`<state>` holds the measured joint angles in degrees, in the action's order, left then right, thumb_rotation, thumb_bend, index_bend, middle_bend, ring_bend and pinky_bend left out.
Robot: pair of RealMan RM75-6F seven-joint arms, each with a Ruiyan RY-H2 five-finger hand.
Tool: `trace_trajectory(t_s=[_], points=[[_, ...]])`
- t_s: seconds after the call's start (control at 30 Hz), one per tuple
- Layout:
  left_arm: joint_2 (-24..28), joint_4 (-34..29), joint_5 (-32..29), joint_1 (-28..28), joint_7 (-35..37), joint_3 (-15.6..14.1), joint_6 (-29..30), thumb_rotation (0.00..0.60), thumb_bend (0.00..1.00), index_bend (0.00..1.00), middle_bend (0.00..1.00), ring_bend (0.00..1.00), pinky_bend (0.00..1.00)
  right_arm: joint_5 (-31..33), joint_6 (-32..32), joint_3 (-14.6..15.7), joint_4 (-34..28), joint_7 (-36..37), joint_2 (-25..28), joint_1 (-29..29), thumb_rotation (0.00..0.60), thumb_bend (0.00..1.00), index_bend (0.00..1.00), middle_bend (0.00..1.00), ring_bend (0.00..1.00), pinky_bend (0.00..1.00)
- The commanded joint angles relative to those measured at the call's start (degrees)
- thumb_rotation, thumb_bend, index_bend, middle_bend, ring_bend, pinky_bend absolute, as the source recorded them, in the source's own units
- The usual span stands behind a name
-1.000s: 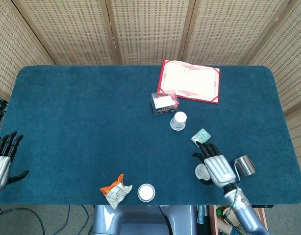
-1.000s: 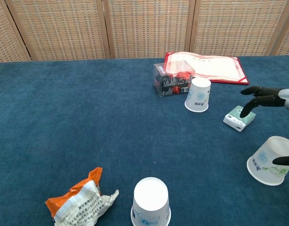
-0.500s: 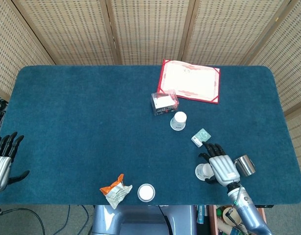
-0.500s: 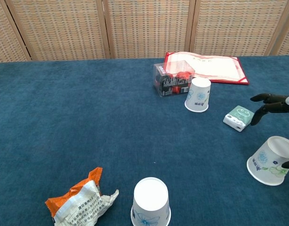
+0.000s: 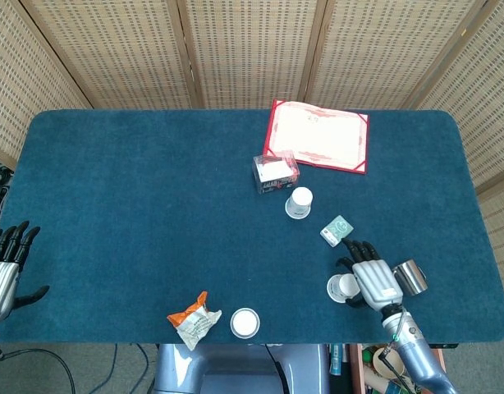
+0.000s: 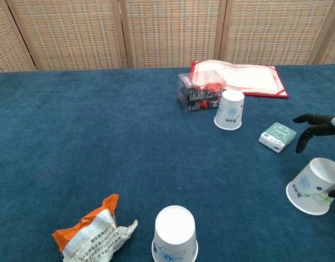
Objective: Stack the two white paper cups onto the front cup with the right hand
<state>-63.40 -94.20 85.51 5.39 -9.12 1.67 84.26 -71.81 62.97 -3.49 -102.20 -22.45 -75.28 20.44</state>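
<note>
Three white paper cups stand on the blue table. The front cup [image 5: 245,322] [image 6: 175,234] is upside down near the front edge. A second upside-down cup [image 5: 299,203] [image 6: 230,109] stands mid-table. The third cup [image 5: 342,287] [image 6: 316,185] is upside down at the right, just left of my right hand [image 5: 373,281] [image 6: 320,124]. That hand's fingers are spread above the cup and apart from it; the thumb tip seems to touch the cup's side. My left hand [image 5: 6,267] hangs off the table's left edge with fingers extended, holding nothing.
A green packet [image 5: 337,230] [image 6: 277,136] lies just beyond the right hand. A metal mug [image 5: 410,277] stands right of it. A clear box [image 5: 275,171] [image 6: 201,91], a red folder [image 5: 318,135] [image 6: 238,76] and an orange wrapper [image 5: 194,320] [image 6: 94,232] also lie on the table.
My right hand has drawn back toward the front right, its fingers leaving the green packet. The third cup has barely moved. The left hand is still.
</note>
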Motion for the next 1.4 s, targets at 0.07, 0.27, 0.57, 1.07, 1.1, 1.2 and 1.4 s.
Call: trace_trajectory(t_s=[0.07,0.27,0.57,1.07,1.1,1.2,1.4], points=[[0.01,0.04,-0.01,0.00,0.11,0.00,-0.01,0.600,0.16,0.00,0.00,0.00,0.00,0.14,0.24,0.01,0.06,0.20,0.08,0.04,0.600,0.06,0.40,0.13,0.00,0.00],[0.07,0.05,0.10,0.02,0.37,-0.02,0.00,0.600,0.16,0.00,0.00,0.00,0.00,0.20,0.49,0.37,0.29,0.18,-0.30,0.12,0.600,0.06,0.47,0.17,0.00,0.00],[0.10,0.18,0.16,0.01,0.77,-0.04,0.02,0.600,0.16,0.00,0.00,0.00,0.00,0.55,1.01,0.55,-0.07,-0.70,-0.85,0.35,0.600,0.06,0.52,0.21,0.00,0.00],[-0.06,0.36,0.47,0.06,0.65,-0.16,0.05,0.600,0.16,0.00,0.00,0.00,0.00,4.68,0.60,-4.90,-2.12,-3.04,1.70,4.23,0.600,0.06,0.53,0.21,0.00,0.00],[-0.08,0.37,0.51,0.08,0.64,-0.16,0.05,0.600,0.16,0.00,0.00,0.00,0.00,5.46,0.40,-5.60,-2.25,-3.33,1.90,4.78,0.600,0.06,0.53,0.21,0.00,0.00],[-0.10,0.44,0.53,0.11,0.73,-0.12,0.08,0.600,0.16,0.00,0.00,0.00,0.00,7.08,0.07,-6.97,-2.57,-4.19,2.33,5.99,0.600,0.06,0.53,0.22,0.00,0.00],[-0.18,0.57,0.26,0.27,0.76,-0.07,-0.33,0.600,0.16,0.00,0.00,0.00,0.00,9.97,-0.24,-10.02,-2.91,-5.96,2.20,9.02,0.600,0.06,0.53,0.22,0.00,0.00]])
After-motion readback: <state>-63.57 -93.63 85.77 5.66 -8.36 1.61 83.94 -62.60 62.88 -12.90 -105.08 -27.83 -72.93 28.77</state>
